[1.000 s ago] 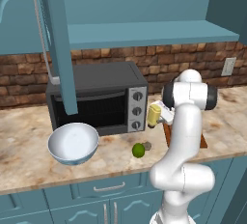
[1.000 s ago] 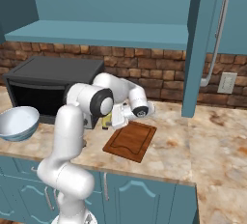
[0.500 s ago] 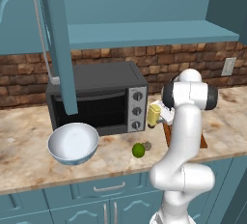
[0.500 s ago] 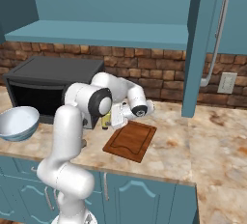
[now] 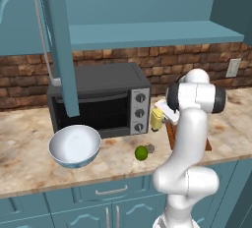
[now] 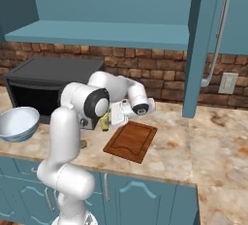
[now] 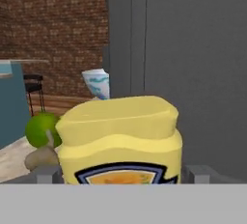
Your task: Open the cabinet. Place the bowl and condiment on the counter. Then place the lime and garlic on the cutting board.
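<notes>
Hand view: the yellow condiment jar [image 7: 120, 138] stands upright between the spread fingertips [image 7: 47, 175] of the gripper [image 7: 120, 177], released rather than clamped. It sits on the counter [image 5: 29, 165] beside the toaster oven [image 5: 98, 101], left of the cutting board [image 6: 131, 140]. Lime [image 5: 141, 153] and garlic [image 5: 150, 148] lie nearer the counter edge; the bowl [image 5: 75, 146] rests farther left.

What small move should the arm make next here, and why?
Probably back the gripper straight away from the condiment jar. The jar stands on the counter beside the toaster oven, and the jaws stand open on either side of it, so it looks released. The lime and garlic lie on the counter, not on the cutting board.
</notes>
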